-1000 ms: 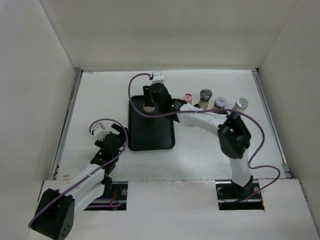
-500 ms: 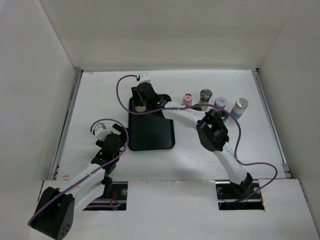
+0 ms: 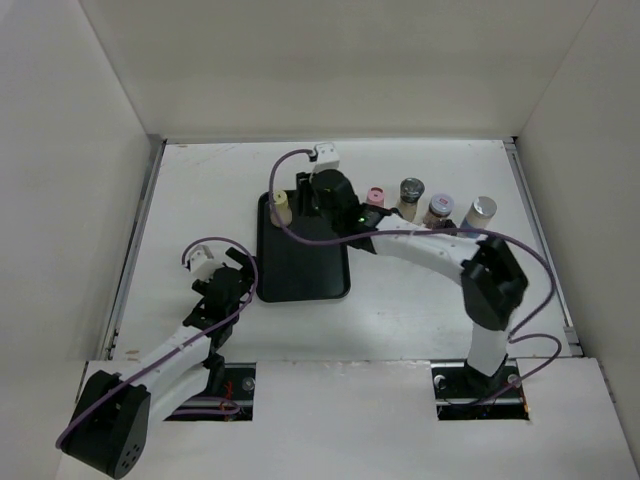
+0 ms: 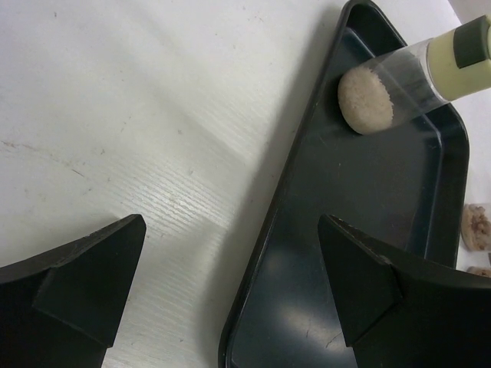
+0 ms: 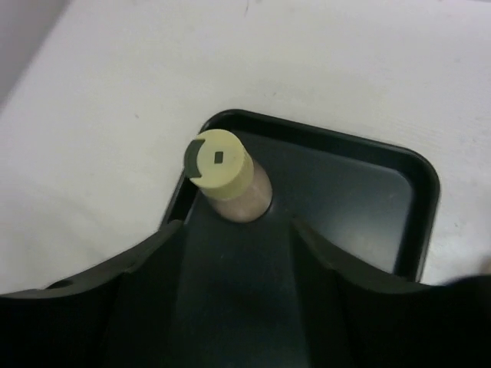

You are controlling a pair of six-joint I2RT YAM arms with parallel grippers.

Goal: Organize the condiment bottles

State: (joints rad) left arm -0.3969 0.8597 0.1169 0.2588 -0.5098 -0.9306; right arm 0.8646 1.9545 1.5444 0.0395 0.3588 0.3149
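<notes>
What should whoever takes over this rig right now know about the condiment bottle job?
Left gripper: jaws open, empty, beside the flat black plastic tray.
Right gripper: jaws open, by the yellow-capped tan bottle, not gripping it.
Done: that bottle stands upright in the tray's far left corner.
Left: six on the white table, right of the tray: pink-capped bottle, dark-capped bottle, grey-capped jar, silver-capped blue-labelled bottle, and two more dark-capped bottles in front.

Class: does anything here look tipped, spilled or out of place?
Nothing stands out. The yellow-capped bottle stands upright in the far-left corner of the tray; the back row of four bottles stands upright right of it. No spills.
</notes>
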